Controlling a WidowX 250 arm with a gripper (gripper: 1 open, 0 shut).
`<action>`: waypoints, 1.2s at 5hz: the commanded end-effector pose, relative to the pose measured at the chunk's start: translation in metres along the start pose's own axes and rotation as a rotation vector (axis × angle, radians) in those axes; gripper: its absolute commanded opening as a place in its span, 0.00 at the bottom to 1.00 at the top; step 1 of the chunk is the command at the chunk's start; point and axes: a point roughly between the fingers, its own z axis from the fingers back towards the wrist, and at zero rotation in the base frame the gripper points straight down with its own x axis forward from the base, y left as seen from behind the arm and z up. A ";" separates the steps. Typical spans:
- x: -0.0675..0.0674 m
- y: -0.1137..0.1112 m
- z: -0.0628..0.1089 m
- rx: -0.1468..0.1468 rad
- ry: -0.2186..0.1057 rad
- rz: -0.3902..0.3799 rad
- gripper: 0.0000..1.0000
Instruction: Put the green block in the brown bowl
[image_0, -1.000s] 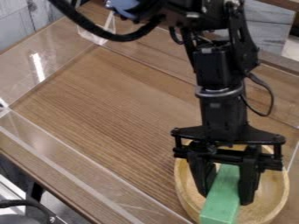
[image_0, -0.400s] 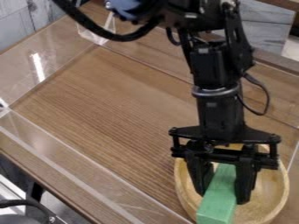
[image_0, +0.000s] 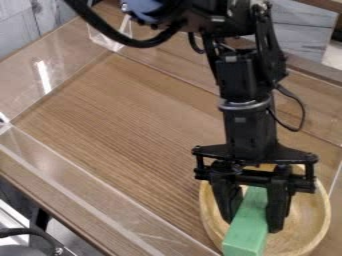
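The green block (image_0: 250, 232) sits tilted at the frame's five o'clock, its lower end over the brown bowl (image_0: 315, 222). The gripper (image_0: 257, 207) is clamped tight on the block's upper end, fingers pointing steeply down. The black arm (image_0: 243, 80) rises toward twelve o'clock above the wooden table (image_0: 120, 110)

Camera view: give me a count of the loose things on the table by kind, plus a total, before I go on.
Green block: 1, held in the shut tool over the bowl
Brown bowl: 1, at the near right of the table
Total: 2
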 end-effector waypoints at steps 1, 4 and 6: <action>0.009 -0.006 0.014 -0.025 -0.041 -0.017 0.00; 0.012 -0.004 0.015 -0.033 -0.028 -0.025 0.00; 0.014 -0.003 0.016 -0.037 -0.019 -0.033 0.00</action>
